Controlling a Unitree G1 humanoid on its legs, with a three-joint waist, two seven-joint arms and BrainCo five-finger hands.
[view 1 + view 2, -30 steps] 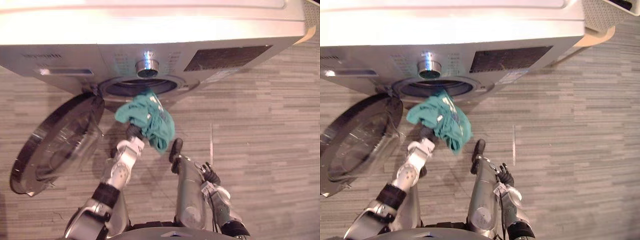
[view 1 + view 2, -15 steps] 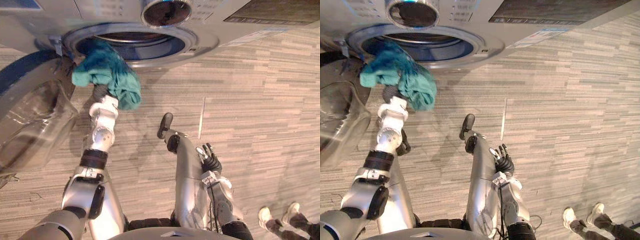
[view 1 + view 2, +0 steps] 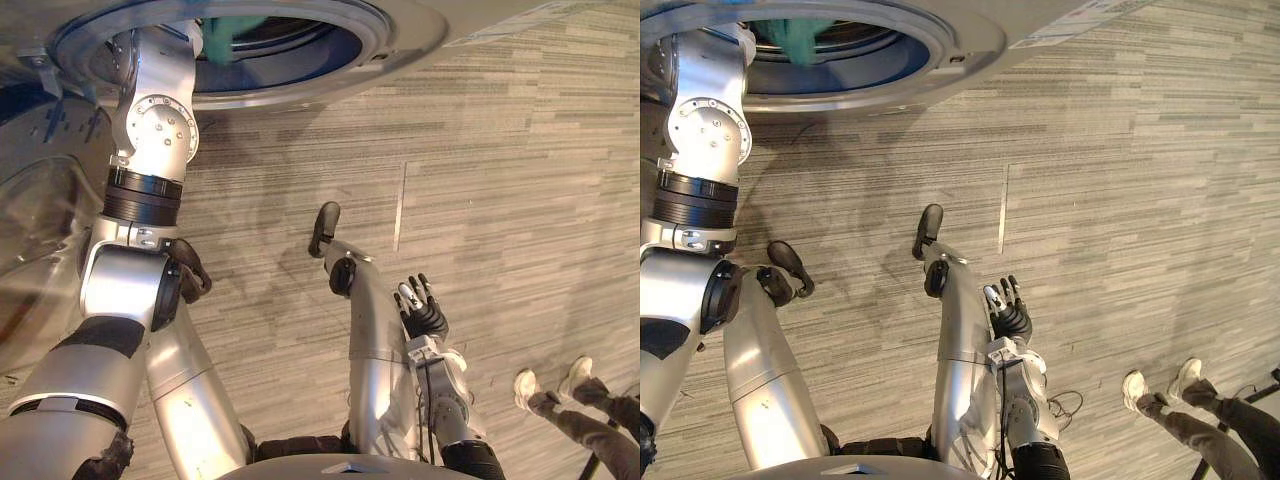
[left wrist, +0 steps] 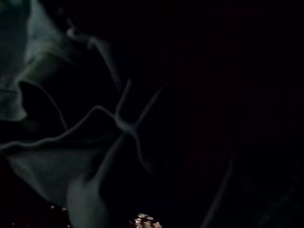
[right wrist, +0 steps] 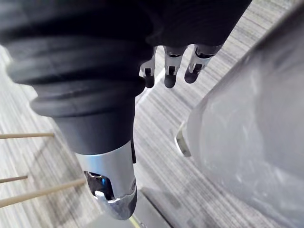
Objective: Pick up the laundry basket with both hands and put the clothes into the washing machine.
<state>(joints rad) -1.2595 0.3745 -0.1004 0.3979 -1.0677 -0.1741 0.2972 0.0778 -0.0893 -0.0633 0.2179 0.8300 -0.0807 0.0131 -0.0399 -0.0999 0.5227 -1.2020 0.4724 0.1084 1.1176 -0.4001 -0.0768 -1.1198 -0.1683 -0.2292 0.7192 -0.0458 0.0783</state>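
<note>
The washing machine point(image 3: 400, 40) hid my left robot hand beside the green cloth point(image 3: 235, 28); I couldn't tell its grip. My right robot hand point(image 3: 422, 310) hung slack, empty.

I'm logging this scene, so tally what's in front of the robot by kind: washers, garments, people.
Washer: 1
Teal garment: 1
Person: 1
Total: 3
</note>
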